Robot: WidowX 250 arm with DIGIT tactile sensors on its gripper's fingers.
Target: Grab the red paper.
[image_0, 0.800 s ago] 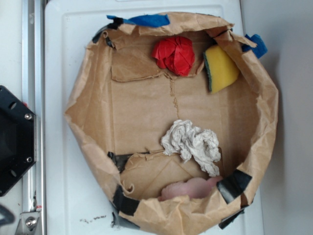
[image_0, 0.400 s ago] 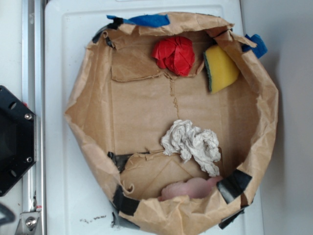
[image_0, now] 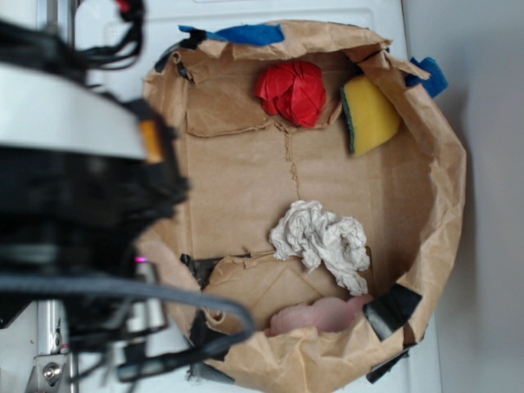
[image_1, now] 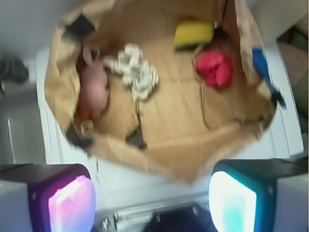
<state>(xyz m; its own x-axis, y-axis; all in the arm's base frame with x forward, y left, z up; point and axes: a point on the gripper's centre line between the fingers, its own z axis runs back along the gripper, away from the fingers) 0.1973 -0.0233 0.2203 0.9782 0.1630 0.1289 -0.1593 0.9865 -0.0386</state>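
Note:
The red paper (image_0: 291, 92) is a creased bright red ball lying inside the brown paper bag (image_0: 446, 188), against its far wall. In the wrist view the red paper (image_1: 214, 67) shows at the upper right, far from the jaws. My gripper (image_1: 152, 203) is open, its pink-lit and cyan-lit pads wide apart with nothing between them, held above the white surface outside the bag's left wall. In the exterior view my arm (image_0: 82, 205) is a large blurred mass covering the left side, well to the left of the red paper.
A yellow sponge with a green edge (image_0: 372, 115) lies just right of the red paper. An off-white paper wad (image_0: 321, 241) sits mid-bag, and a pink object (image_0: 319, 315) lies at the near wall. Blue tape (image_0: 250, 34) and black tape patch the rim.
My arm has swung into the exterior view from the left and now covers the bag's left edge. The objects in the bag have not moved.

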